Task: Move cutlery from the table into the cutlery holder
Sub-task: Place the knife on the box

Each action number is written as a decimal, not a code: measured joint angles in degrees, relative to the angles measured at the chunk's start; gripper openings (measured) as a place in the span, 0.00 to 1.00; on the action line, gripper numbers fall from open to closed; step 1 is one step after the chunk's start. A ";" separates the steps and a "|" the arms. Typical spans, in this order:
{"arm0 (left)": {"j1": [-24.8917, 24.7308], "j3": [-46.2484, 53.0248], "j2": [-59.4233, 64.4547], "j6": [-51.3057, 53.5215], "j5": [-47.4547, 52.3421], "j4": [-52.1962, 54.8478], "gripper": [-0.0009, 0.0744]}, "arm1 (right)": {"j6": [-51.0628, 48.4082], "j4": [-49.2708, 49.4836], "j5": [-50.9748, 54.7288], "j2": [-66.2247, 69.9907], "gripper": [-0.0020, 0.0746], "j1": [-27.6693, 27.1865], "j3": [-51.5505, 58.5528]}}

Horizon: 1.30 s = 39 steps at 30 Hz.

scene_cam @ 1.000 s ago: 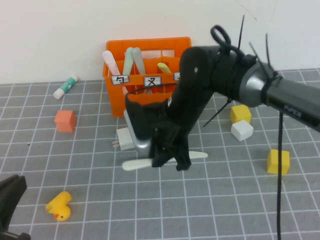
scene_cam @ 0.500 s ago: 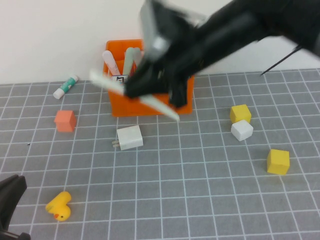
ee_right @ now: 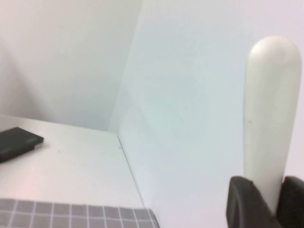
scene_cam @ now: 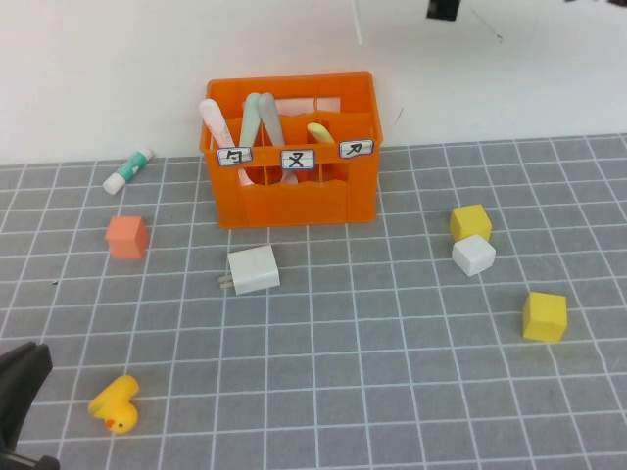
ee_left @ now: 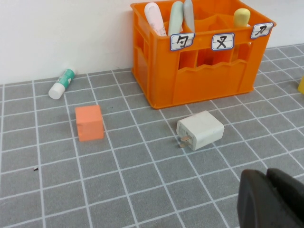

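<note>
Cutlery remaining outside the cutlery holder (scene_cam: 291, 191) amounts to one piece: the cream-white knife (ee_right: 270, 118), pinched upright between the fingers of the right gripper (ee_right: 263, 202) in its wrist view. That gripper is lifted above the far wall, almost out of the high view; a thin pale sliver (scene_cam: 357, 22) at the top edge there is probably the same knife, though too little shows to be certain. The holder stands at the far centre of the table (scene_cam: 392, 392), against the white wall. Its left cells hold the pink spoon (scene_cam: 215, 119), mint-green spoon (scene_cam: 253, 117) and grey fork (scene_cam: 273, 122); the yellow knife (scene_cam: 321, 131) sits further right.

Risks: the knife is held near its middle, but it could still swing or slip during descent. A low approach could catch the holder's rim or an inner divider and shove the light crate. Entering the crowded left cells could jam it against the handles standing there.

Clearance: the right-hand cells look open and offer the safest entry from straight above. The wall limits room on the far side. The white charger (scene_cam: 254, 269) lies just in front of the holder; the orange cube (scene_cam: 127, 236), glue stick (scene_cam: 128, 169), rubber duck (scene_cam: 117, 402) and the blocks on the right (scene_cam: 472, 237) lie well apart from it.

The left gripper (ee_left: 270, 199) rests low at the near left corner; it is shut and empty.
</note>
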 joint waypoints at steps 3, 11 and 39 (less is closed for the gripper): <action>0.00 0.00 0.00 0.00 0.00 0.00 0.01 | -2.99 0.70 -0.79 2.16 0.19 0.12 0.00; 0.00 0.00 0.00 0.00 0.00 0.22 0.01 | -7.25 0.93 -4.99 7.93 0.19 0.22 0.00; 0.00 0.00 0.00 0.48 0.00 0.22 0.01 | -8.80 1.66 -10.76 18.17 0.19 0.45 0.00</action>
